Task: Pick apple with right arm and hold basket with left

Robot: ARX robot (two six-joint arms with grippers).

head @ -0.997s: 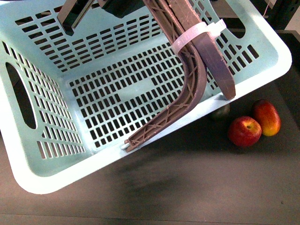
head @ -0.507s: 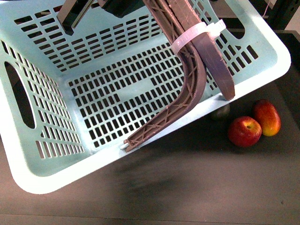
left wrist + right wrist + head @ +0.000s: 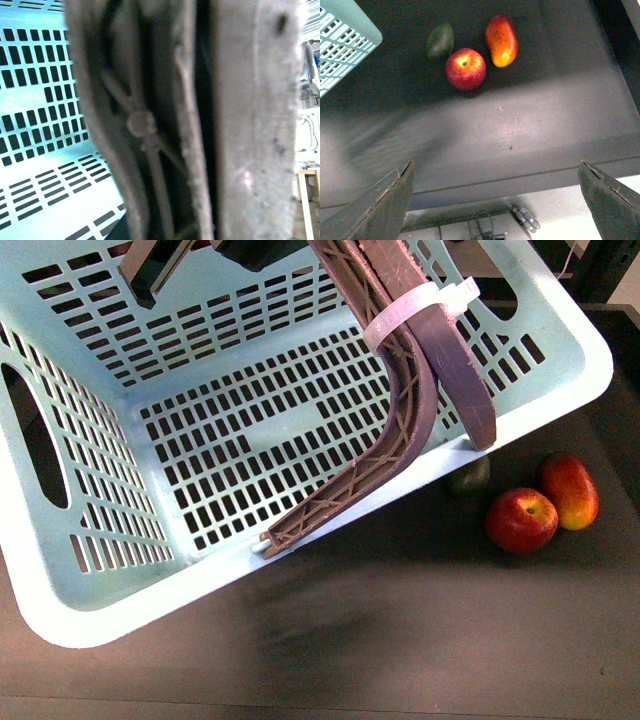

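While the basket (image 3: 560, 390) hangs tilted over the left and middle of the dark surface (image 3: 400, 640), its mint rim runs slantwise down toward the near left, and a blurred shadow lies beneath that edge. Its brown handle (image 3: 400, 420) curves up across the slotted floor, bound by a white zip tie (image 3: 410, 312), and leaves the top of the front view. The left wrist view is filled by that handle (image 3: 165, 120) at close range, with slotted wall behind. No fingers of the left pincer show, so I cannot tell whether it grips; dark parts at the top edge (image 3: 255, 250) are perhaps its arm.

The apple (image 3: 521, 521) rests on the surface to the right, clear of the basket. An elongated red-orange fruit (image 3: 570, 490) lies just beside it on the far right. A dark green fruit (image 3: 470, 478) lies half under the basket's rim.

The right pincer (image 3: 495, 200) hovers with its fingers (image 3: 385, 205) wide apart and nothing between them. The apple (image 3: 465, 68) lies well ahead of it. Bare surface (image 3: 520, 125) lies between, ending at a straight near edge.
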